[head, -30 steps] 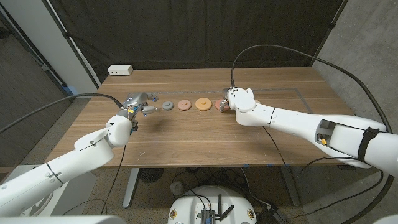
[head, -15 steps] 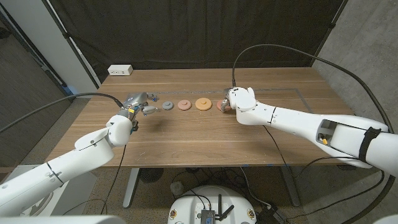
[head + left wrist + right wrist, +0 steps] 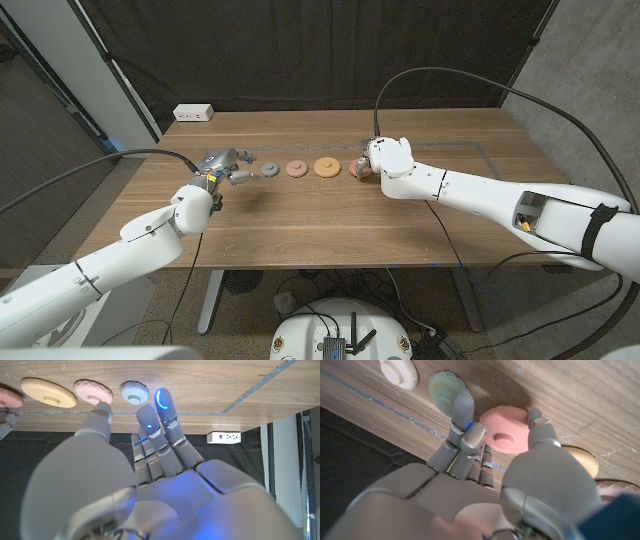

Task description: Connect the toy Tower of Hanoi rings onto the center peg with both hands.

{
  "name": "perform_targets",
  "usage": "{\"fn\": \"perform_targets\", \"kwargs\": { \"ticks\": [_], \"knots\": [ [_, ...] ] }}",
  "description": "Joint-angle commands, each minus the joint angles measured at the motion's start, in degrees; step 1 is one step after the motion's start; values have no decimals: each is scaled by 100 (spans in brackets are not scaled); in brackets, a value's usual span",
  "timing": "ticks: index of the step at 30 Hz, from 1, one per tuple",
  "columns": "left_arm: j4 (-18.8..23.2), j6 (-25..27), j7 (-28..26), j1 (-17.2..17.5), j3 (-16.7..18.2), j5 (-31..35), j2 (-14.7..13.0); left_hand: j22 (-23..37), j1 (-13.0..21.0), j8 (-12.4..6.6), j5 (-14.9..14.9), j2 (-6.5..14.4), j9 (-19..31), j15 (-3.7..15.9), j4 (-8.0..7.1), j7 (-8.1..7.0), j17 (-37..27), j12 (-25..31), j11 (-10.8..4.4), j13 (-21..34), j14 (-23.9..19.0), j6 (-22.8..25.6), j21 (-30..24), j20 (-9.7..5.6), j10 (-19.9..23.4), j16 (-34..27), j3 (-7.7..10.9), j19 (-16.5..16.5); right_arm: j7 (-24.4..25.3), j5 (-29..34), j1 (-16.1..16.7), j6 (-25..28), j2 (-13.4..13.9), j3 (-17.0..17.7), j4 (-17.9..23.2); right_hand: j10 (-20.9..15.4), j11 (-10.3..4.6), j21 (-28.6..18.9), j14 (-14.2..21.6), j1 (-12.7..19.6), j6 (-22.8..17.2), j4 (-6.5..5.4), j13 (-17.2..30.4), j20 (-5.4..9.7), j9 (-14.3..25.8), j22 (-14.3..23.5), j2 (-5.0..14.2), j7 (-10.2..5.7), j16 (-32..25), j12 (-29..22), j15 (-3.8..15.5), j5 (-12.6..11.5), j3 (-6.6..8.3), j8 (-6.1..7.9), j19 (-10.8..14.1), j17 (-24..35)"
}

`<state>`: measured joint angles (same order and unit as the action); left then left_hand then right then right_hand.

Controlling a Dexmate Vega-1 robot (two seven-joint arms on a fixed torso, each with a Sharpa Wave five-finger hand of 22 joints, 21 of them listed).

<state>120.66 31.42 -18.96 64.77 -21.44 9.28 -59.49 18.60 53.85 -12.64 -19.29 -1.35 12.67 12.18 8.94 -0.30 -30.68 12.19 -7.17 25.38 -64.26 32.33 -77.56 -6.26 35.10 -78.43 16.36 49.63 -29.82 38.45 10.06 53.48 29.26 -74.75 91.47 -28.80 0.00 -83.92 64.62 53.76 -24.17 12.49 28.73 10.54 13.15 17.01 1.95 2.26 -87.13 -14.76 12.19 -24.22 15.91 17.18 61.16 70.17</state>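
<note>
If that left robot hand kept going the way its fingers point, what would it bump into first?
Most likely the small grey ring, the nearest in the row just ahead of the left robot hand. Depth is unclear, so the fingers might pass over it.

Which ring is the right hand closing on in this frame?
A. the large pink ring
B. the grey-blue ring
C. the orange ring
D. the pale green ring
A: in the right wrist view the right hand has its thumb and fingers on either side of the large pink ring, with the pale green ring lying beyond it.
</note>
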Motion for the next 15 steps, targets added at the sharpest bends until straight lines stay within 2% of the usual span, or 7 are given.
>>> {"fn": "perform_targets", "kwargs": {
  "ticks": [1, 15],
  "knots": [
    [46, 20, -17, 33, 22, 12, -13, -1, -10, 35, -25, 59, 6, 37, 20, -14, -16, -10, 12, 15, -5, 42, -55, -575, 50, -28, 14, -17, -269, 155, -74, 79, 106, 28, 327, -774, -702, -43, 69, 211, -666, -330, 85, 216, 19, 0, 375, -602, -41, -34, 37, -46, 361, 42, 38, 21],
    [75, -1, -10, 63, 52, 7, -43, -20, -8, 33, -29, 58, 7, 37, 22, -16, -21, -15, 25, 16, -10, 52, -99, -575, 51, -37, 20, -35, -275, 239, 19, 42, 185, 235, 631, -849, -692, -58, 109, 195, -701, -333, 108, 221, 14, -24, 383, -610, -35, -36, 40, -90, 421, 35, 80, 15]
  ]
}}
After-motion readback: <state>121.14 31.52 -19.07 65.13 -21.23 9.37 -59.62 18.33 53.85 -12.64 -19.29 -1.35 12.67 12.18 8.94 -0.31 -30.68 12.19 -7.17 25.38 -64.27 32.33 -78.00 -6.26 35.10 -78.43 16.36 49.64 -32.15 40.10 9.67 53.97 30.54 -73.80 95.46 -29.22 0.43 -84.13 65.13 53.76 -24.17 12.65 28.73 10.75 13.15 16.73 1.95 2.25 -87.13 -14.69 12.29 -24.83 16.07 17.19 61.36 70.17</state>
